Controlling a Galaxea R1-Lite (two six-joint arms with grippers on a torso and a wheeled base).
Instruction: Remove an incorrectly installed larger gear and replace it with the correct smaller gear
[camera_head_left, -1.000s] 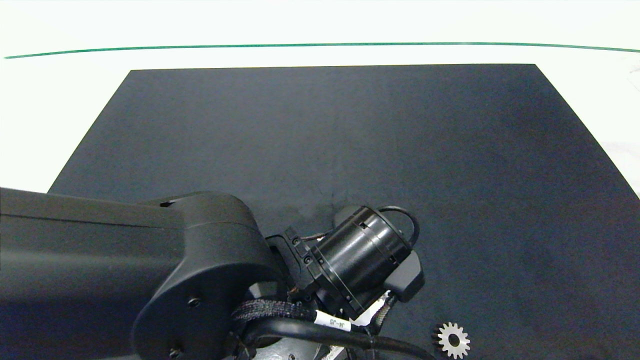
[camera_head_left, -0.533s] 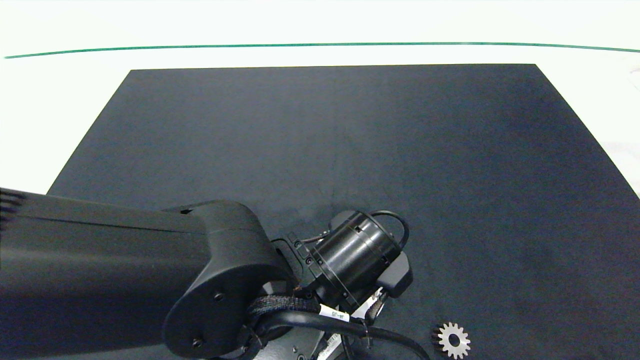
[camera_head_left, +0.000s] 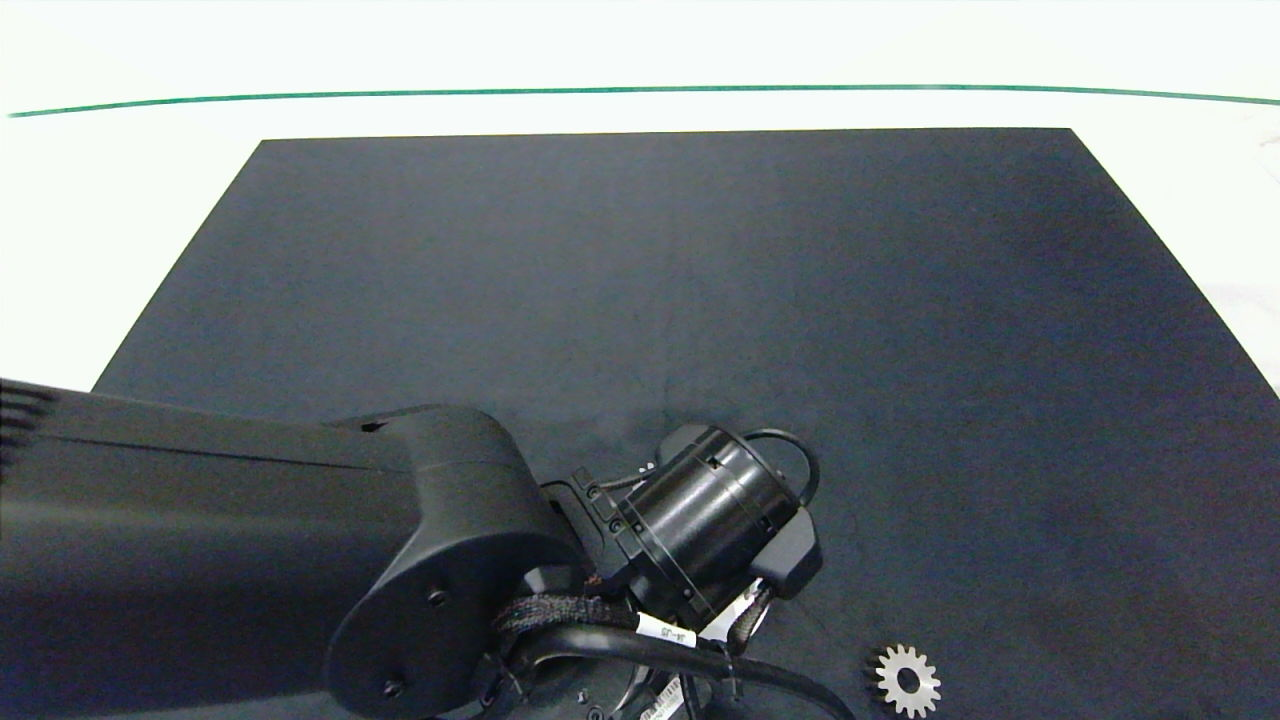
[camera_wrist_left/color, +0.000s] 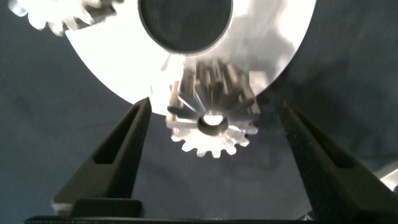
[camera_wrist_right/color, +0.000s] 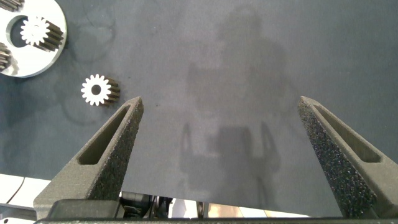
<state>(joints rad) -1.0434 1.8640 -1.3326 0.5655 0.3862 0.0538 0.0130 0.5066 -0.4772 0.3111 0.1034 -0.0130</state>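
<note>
Now the spread left tool (camera_wrist_left/color: 216, 104) flanks the larger gear (camera_wrist_left/color: 211, 121).
Head view: the left arm (camera_head_left: 300, 560) has sunk slightly since a second ago and hides its tool; the smaller gear (camera_head_left: 907, 681) lies unmoved on the bench. Left wrist: the plate (camera_wrist_left/color: 273, 37) is cut off. Right wrist: the right tool (camera_wrist_right/color: 219, 99) hovers spread.

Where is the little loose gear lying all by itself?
In the head view, the loose gear lies on the dark mat near the bottom edge, right of the left arm.

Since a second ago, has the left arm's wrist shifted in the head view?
Yes. The left arm's wrist has slid toward the picture's lower left, widening its gap to the loose gear, which lies where it lay on the dark mat.
</note>
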